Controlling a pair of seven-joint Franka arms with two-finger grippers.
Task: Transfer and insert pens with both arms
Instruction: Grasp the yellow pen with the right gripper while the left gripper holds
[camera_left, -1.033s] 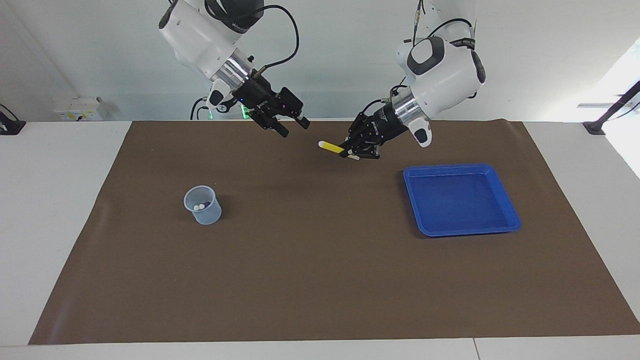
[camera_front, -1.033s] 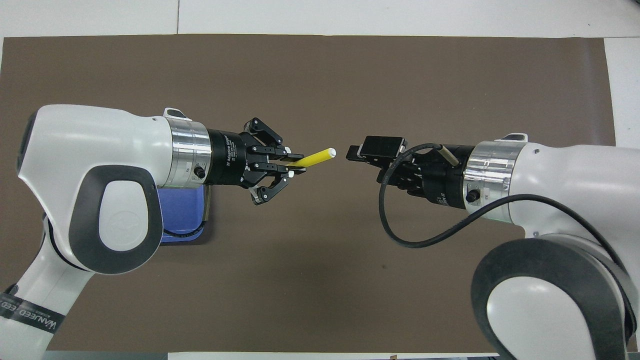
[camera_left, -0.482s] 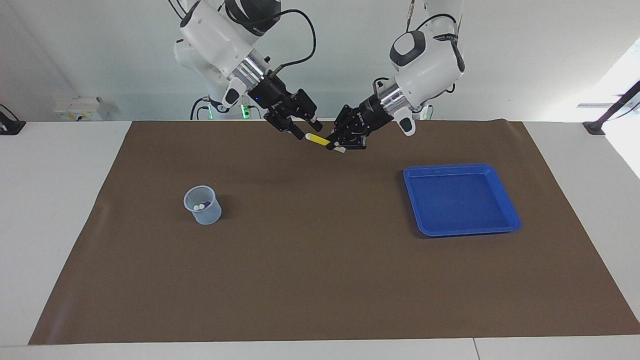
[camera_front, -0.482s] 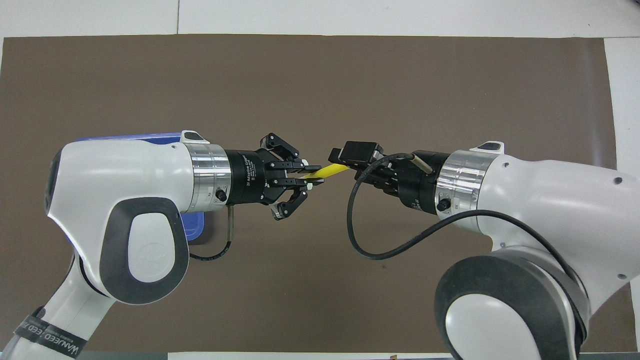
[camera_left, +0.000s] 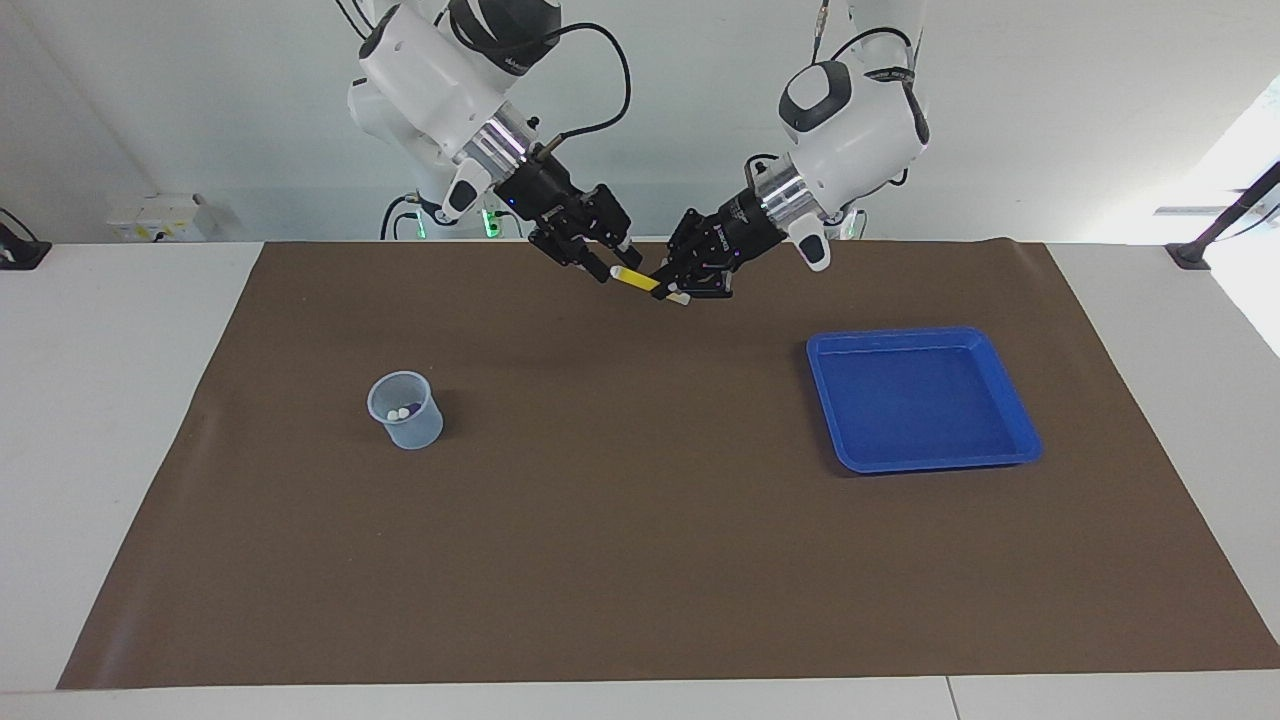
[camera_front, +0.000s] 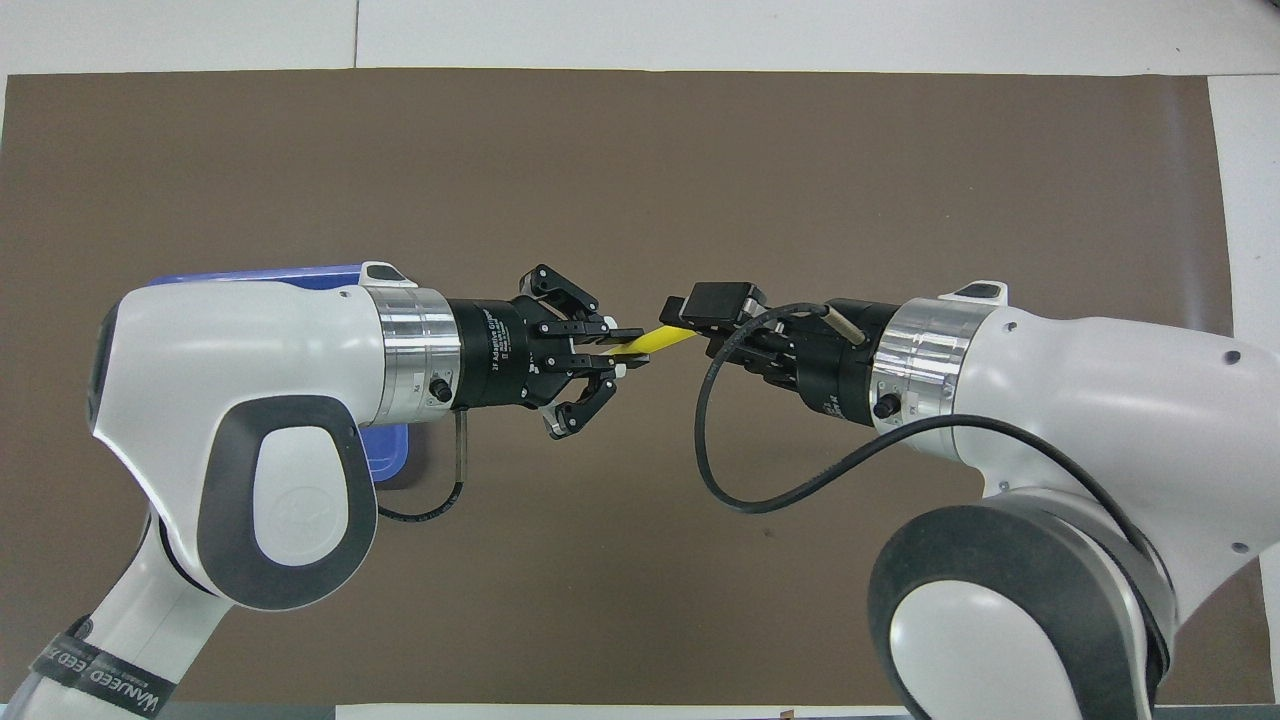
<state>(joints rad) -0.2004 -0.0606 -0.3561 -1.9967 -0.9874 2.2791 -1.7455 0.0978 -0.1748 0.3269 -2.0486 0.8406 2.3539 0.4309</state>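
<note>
Only the facing view shows the cup (camera_left: 405, 410) with two pens in it. The left gripper (camera_left: 668, 291) clenches the yellow pen (camera_left: 636, 280) in mid-air over the mat (camera_left: 640, 560). The right gripper (camera_left: 603, 265) has narrowed around its free end since a second ago; grip unclear.

A white bench (camera_left: 120, 420) fills the room's foreground, and a large brown mat (camera_left: 640, 560) covers most of its top, leaving pale margins at both ends. A plain white wall (camera_left: 180, 110) rises at the edge of the bench nearest the robots. Against that wall, near the mat's corner at the right arm's end, sits a white socket box (camera_left: 155, 218). Strong daylight (camera_left: 1255, 160) washes in past the mat's corner at the left arm's end, where a black clamp (camera_left: 1215, 235) grips the bench.
</note>
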